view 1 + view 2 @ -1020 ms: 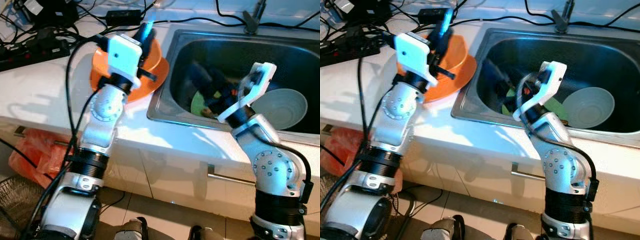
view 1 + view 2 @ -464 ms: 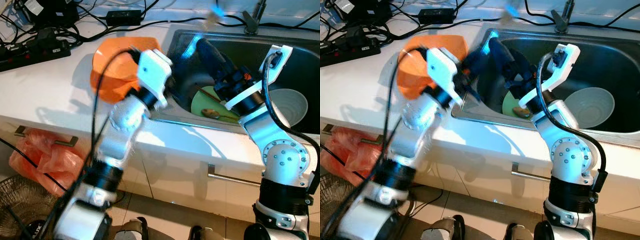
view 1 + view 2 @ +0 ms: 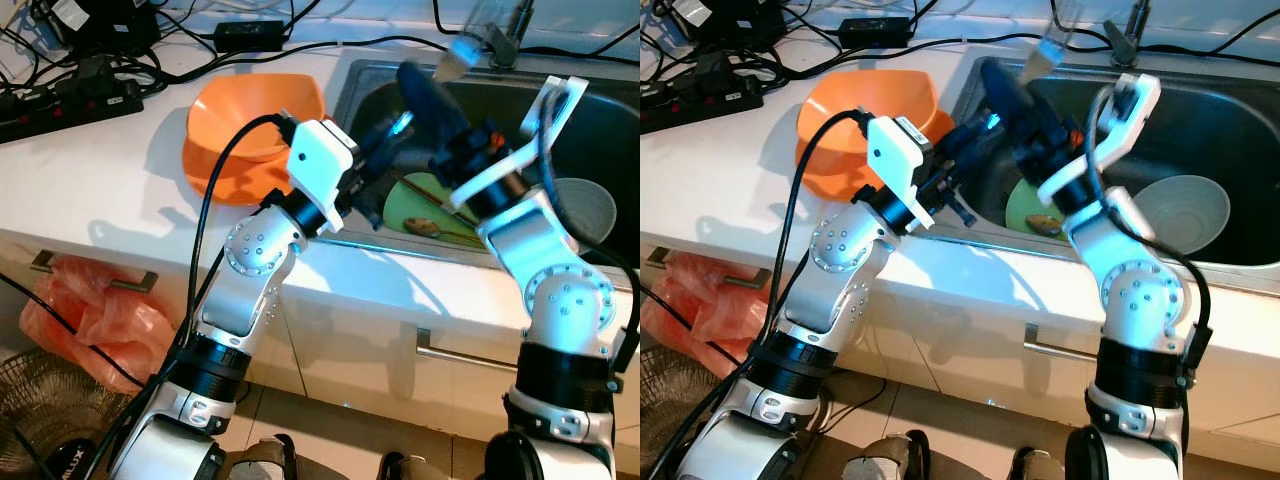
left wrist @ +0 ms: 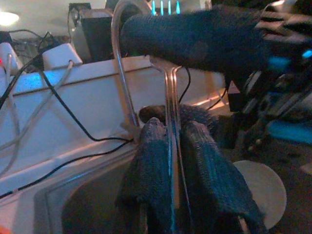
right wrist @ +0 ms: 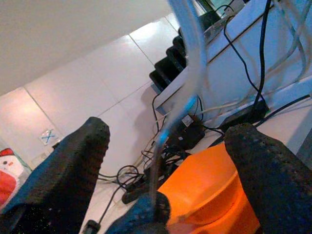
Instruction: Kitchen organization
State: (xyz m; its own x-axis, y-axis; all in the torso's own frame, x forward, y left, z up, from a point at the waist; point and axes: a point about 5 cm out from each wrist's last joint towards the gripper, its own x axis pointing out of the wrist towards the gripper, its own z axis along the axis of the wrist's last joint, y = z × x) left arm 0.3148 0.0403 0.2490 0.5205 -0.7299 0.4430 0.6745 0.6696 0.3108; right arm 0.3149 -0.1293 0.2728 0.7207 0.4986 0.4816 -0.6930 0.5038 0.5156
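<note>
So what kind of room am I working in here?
Most likely a home kitchen: a steel sink set in a white counter, dishes in it including a green plate, and an orange bowl alongside.

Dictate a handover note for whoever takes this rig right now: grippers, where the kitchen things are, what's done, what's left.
Left gripper: shut on a thin metal utensil, held over the sink.
Right gripper: open, fingers spread either side of that utensil; contact not clear.
Orange bowl: upright on the counter, beside the sink.
In the sink: green plate with a spoon on it, and a pale bowl.
Done: one utensil is lifted.
Left: probably pass or place the utensil, then clear the plate, spoon and pale bowl.
</note>
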